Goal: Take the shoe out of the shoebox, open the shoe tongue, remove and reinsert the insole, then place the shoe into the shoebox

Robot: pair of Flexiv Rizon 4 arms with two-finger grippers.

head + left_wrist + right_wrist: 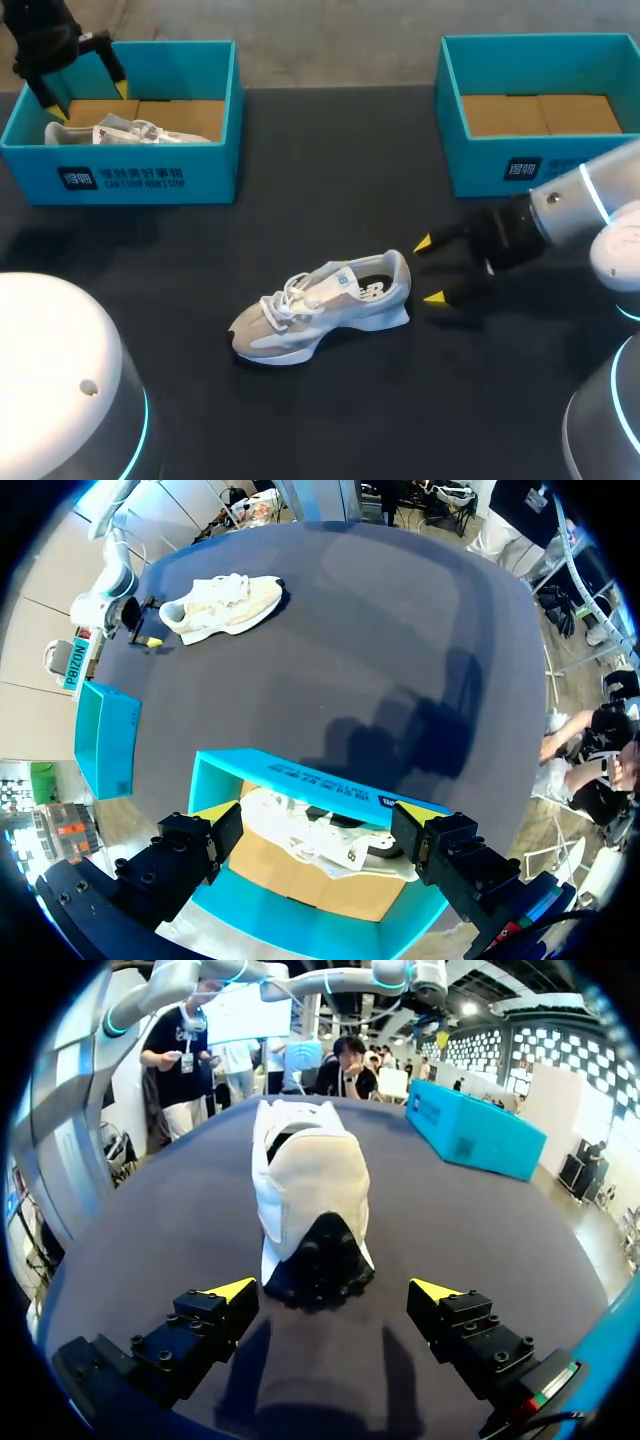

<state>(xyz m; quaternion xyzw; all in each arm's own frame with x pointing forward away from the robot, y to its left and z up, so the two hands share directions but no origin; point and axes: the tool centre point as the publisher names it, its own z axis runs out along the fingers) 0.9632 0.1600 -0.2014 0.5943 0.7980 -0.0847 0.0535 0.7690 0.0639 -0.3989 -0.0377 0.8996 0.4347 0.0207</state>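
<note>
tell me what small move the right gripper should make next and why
Probably ease the right gripper forward until the shoe's heel sits between its open fingers. The shoe stands upright on the table, heel toward that gripper, which hangs just short of it, touching nothing.

Bare table (330, 160) lies around the shoe (320, 305), between left shoebox (150, 178) and right shoebox (490, 165).

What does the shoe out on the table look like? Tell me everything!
The shoe is a cream and white sneaker with white laces, a chunky white sole and a dark inside. It stands upright on its sole on the black table. Its heel faces the right gripper, which is open and not touching it.
</note>
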